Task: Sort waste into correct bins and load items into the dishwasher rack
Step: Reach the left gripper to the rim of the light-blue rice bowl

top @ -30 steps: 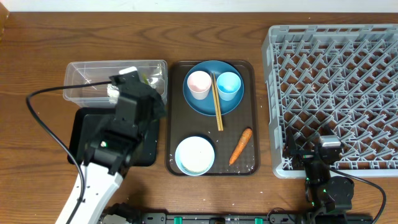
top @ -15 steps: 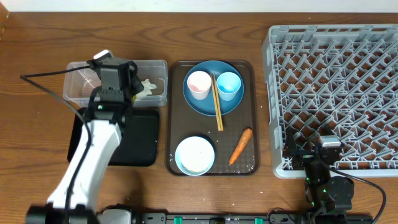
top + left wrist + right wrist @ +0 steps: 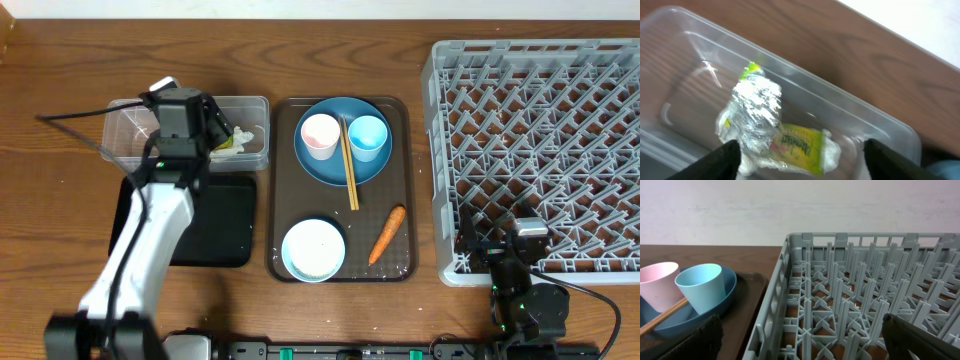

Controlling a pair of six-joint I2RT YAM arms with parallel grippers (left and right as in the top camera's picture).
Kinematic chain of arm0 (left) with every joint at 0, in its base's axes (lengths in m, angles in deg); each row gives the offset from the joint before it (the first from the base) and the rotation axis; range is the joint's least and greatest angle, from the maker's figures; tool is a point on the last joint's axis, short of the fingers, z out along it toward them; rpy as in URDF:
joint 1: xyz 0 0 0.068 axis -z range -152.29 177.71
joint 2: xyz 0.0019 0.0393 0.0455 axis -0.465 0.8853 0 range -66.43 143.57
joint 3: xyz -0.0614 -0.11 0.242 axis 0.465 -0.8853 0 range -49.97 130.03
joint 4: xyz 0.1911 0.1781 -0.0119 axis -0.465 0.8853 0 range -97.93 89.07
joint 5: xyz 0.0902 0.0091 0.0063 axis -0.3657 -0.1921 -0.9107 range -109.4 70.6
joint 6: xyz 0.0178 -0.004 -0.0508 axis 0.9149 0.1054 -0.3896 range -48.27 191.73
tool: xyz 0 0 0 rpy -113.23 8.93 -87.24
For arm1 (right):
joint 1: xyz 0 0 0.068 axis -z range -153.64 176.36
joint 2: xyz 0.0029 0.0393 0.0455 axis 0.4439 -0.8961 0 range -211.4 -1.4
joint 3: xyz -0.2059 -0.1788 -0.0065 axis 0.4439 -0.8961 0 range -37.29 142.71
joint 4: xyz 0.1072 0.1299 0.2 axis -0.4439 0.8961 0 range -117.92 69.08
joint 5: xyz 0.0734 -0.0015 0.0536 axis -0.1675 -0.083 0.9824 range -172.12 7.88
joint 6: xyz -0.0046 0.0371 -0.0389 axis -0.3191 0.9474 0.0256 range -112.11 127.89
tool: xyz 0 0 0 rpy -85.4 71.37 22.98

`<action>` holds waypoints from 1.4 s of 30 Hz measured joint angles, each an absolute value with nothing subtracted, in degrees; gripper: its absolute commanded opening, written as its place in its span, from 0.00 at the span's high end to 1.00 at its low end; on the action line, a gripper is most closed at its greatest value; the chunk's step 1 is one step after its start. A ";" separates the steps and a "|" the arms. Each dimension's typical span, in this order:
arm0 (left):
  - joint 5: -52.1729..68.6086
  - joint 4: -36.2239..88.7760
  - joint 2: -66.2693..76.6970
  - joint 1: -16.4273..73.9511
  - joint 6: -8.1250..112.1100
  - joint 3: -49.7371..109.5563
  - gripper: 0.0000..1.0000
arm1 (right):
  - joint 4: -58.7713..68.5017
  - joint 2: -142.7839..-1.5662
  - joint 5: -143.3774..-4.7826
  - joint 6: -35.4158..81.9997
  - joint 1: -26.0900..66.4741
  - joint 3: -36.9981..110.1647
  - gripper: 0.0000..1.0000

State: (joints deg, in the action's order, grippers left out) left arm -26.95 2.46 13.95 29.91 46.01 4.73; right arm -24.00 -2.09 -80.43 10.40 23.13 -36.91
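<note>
A crumpled silver foil wrapper (image 3: pixel 757 107) with a yellow label lies in the clear bin (image 3: pixel 130 140), with white tissue (image 3: pixel 832 152) showing under it. My left gripper (image 3: pixel 800 167) hangs open just above the wrapper, touching nothing. It hovers over the bin's right half in the overhead view, left gripper (image 3: pixel 215 130). On the brown tray (image 3: pixel 400 190) are a blue plate (image 3: pixel 330 168) with a pink cup (image 3: pixel 320 133), a light blue cup (image 3: pixel 368 135) and chopsticks (image 3: pixel 350 170), a white bowl (image 3: pixel 313 250) and a carrot (image 3: pixel 387 233). My right gripper (image 3: pixel 805 345) stands open at the front left corner of the grey dishwasher rack (image 3: pixel 850 280).
The shallow black bin (image 3: pixel 225 225) sits in front of the clear one, partly under my left arm. The rack (image 3: pixel 540 140) fills the right side of the table. A black cable loops off the left arm over the table's left side.
My left arm swung back and to the left, from the black bin to the clear bin. Its jaws opened, and the foil wrapper now lies loose in the clear bin. The right arm is still.
</note>
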 measured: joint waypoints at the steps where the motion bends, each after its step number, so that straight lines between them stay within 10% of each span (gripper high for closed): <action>1: -24.35 3.82 11.78 29.87 45.86 4.73 0.15 | -23.98 -2.09 -80.43 10.40 23.13 -36.91 0.01; 11: 9.99 26.72 -6.10 32.51 43.70 4.73 0.09 | -24.00 -2.09 -80.43 10.42 23.11 -36.91 0.01; 16: 14.77 36.54 -7.12 36.20 42.26 4.71 0.22 | -24.02 -2.09 -80.45 10.40 23.11 -36.91 0.01; 42: -11.98 33.43 8.81 77.78 22.80 4.71 0.38 | -24.00 -2.09 -80.45 10.40 23.11 -36.91 0.01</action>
State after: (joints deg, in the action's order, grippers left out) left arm -11.98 33.43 8.81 77.78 22.80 4.71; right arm -24.00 -2.09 -80.45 10.40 23.11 -36.91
